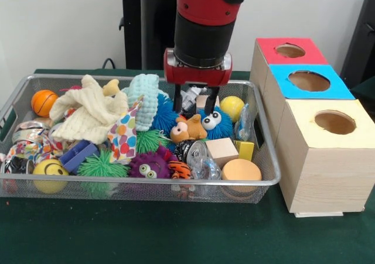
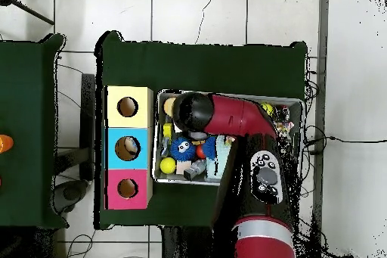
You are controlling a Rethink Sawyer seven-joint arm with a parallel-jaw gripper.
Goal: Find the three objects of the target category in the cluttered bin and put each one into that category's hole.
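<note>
The cluttered bin [image 1: 146, 182] is a wide silver wire-mesh tray full of toys. It also shows in the overhead view [image 2: 299, 105], mostly under my arm. My gripper [image 1: 195, 107] hangs over the bin's right half with its black fingers [image 1: 177, 102] spread apart, open, hovering above the toys. Below it lie a blue fuzzy ball with googly eyes [image 1: 211, 122] and an orange plush toy [image 1: 186, 129]. A small wooden block [image 1: 205, 102] and a crumpled silvery thing show between the fingers. Three wooden boxes stand right of the bin, each with a round hole: red-topped [image 1: 290, 50], blue-topped [image 1: 309, 81] and cream-topped [image 1: 334, 122].
In the bin: an orange basketball [image 1: 43, 102], a cream knitted cloth [image 1: 88, 109], a pale green cloth [image 1: 145, 97], a yellow ball [image 1: 232, 107], a wooden cube [image 1: 221, 151], a tan disc [image 1: 241, 170], a purple fuzzy ball [image 1: 150, 164], a green spiky ball [image 1: 102, 165] and a smiley ball [image 1: 50, 173].
</note>
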